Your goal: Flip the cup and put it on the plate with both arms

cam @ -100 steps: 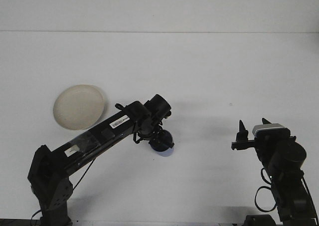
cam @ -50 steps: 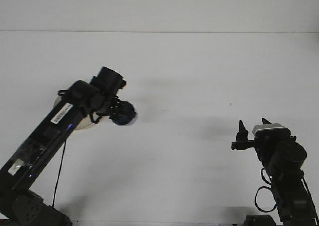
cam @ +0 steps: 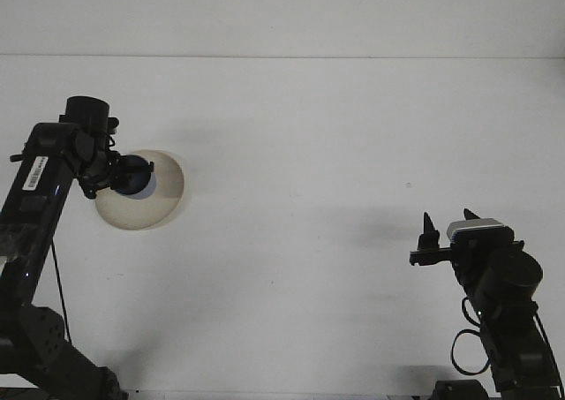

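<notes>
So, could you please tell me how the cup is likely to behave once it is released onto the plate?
The cup looks small and rigid, so probably light. Its rounded shape suggests it may roll if released tilted over the shallow plate.

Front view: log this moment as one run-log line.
left gripper: shut on cup, over plate | right gripper: open, empty, parked at right | cup: not yet released | table: white
</notes>
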Controlling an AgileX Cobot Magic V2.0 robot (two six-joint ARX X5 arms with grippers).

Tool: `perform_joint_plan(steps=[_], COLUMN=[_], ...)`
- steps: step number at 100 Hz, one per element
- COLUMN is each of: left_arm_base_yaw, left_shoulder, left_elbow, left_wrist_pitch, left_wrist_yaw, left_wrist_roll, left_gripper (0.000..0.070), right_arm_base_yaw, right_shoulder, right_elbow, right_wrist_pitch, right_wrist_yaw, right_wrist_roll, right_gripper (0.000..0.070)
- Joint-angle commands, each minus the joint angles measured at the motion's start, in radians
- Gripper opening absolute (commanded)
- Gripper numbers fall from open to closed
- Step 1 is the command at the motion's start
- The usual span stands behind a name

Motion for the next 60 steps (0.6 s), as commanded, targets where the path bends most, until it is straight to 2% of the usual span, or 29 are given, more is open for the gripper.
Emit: perform_joint_plan(steps=[1,60], left_arm_base_yaw=[0.012,0.048], left_shoulder=[0.041,0.187], left_elbow=[0.017,0.017], left_wrist_pitch=[0.007,0.054], left_wrist_yaw=[-0.002,-0.001], left_wrist_roll=[0.012,0.012], left_gripper=[0.001,0.0019], right_arm_base_yaw=[0.003,0.003], right_shoulder=[0.003,0.003], right_elbow=[0.003,0.003], right_wrist_pitch=[0.01,0.01], right_wrist_yaw=[0.0,0.0], right_wrist_roll=[-0.01,-0.01], right_gripper=[0.0491,0.0491])
